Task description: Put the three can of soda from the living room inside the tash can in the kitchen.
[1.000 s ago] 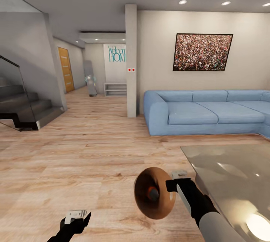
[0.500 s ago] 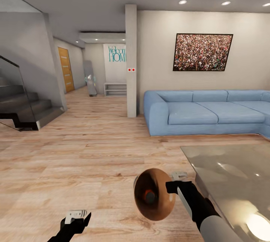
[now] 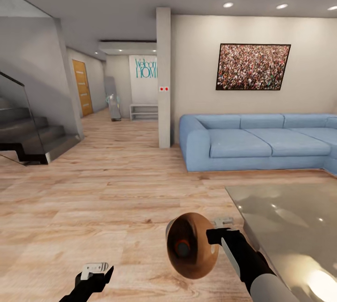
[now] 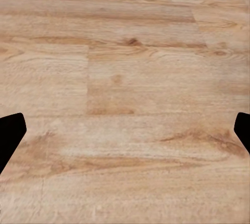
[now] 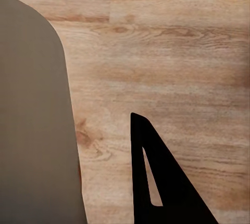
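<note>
Right gripper pinched trash can rim, orange soda can inside; left gripper jaws spread, over wood floor.

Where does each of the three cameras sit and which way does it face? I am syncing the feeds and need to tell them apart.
Head view: on the robot's head, facing forward over the wood floor toward the blue sofa; both arms show, the right gripper holding the trash can.
Left wrist view: near the left gripper, facing down at floor; two dark fingertips at the edges.
Right wrist view: near the right gripper, facing floor; one dark finger beside the can's grey wall.
Shared: the plank floor.
</note>
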You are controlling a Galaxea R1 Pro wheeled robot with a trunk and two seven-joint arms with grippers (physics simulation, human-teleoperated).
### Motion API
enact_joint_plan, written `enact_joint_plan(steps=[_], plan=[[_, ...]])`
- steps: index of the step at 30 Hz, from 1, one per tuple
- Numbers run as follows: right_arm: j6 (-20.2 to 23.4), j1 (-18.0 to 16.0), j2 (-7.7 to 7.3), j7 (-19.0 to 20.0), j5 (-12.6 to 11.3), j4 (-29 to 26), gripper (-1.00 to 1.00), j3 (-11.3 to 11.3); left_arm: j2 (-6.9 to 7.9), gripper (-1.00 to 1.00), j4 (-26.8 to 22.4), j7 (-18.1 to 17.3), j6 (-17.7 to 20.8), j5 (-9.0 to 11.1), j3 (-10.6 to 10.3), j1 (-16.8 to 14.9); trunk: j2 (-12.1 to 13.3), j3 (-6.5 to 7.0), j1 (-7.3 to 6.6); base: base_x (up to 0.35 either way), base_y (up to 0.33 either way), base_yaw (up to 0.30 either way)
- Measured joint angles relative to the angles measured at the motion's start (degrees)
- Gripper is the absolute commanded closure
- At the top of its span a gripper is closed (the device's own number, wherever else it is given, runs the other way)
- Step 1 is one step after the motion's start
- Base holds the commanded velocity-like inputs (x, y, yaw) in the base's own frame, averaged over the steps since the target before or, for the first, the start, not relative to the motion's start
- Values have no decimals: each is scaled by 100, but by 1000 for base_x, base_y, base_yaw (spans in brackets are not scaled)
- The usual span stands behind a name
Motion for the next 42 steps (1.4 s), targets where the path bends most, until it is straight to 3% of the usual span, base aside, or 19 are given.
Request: enact_joint_plan(steps=[19,29,42], plan=[[-10,12,27,3,-2,8,100,16,8,-100,0,-74,78,-9,-9,-23,762,341,-417,0,0,0],[-400,76,35,-17,-9,8,100,30,8,-100,7,-75,87,-17,-9,-26,1163,521,-637,0,0,0],[-451,100,42,-36,19,19,100,37,8,-100,9,-84,94,-18,-10,-26,1684,754,-922,0,0,0]])
